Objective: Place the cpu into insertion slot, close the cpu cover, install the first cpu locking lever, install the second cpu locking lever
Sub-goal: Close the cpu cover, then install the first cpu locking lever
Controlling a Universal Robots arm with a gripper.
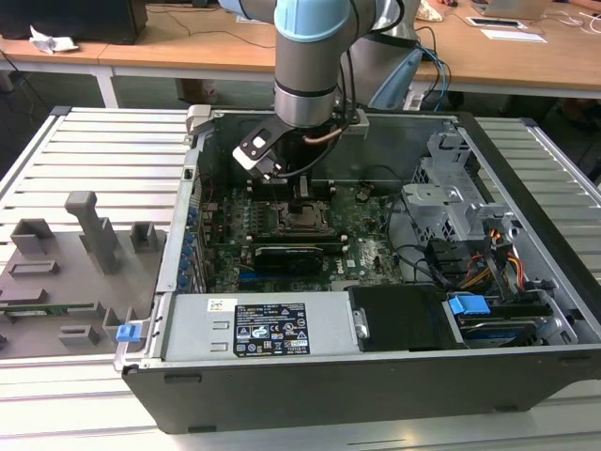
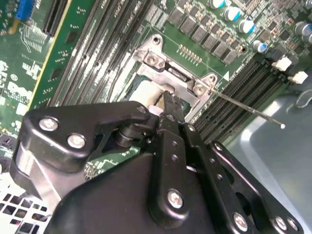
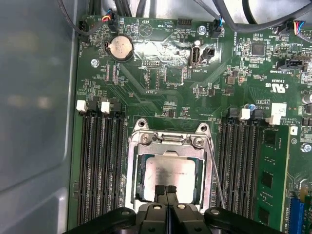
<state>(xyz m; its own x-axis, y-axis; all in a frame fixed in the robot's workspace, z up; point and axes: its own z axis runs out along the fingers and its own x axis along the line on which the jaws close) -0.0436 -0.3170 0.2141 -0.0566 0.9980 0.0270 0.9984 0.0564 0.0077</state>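
The cpu (image 3: pixel 173 168), a pale silvery square, sits in the insertion slot (image 1: pixel 305 221) on the green motherboard. The cpu cover (image 3: pixel 168 145), a silver frame, lies down around it, and the chip shows through its window. My gripper (image 3: pixel 165 189) is shut with nothing between its fingertips (image 3: pixel 159 191), which rest at the chip's edge on the side away from the cover's hinge. In the second wrist view the gripper (image 2: pixel 168 101) points down at the same edge. A thin wire locking lever (image 3: pixel 216 170) runs along one side of the socket; the lever (image 2: pixel 246 109) stands out free over the memory slots.
Long black memory slots (image 3: pixel 100 165) flank the socket on both sides, and a green card (image 3: pixel 270 170) stands beyond one bank. A grey case wall (image 3: pixel 34 97) is close by. The power supply (image 1: pixel 272 329), drive cage (image 1: pixel 451 197) and cables (image 1: pixel 470 268) fill the case.
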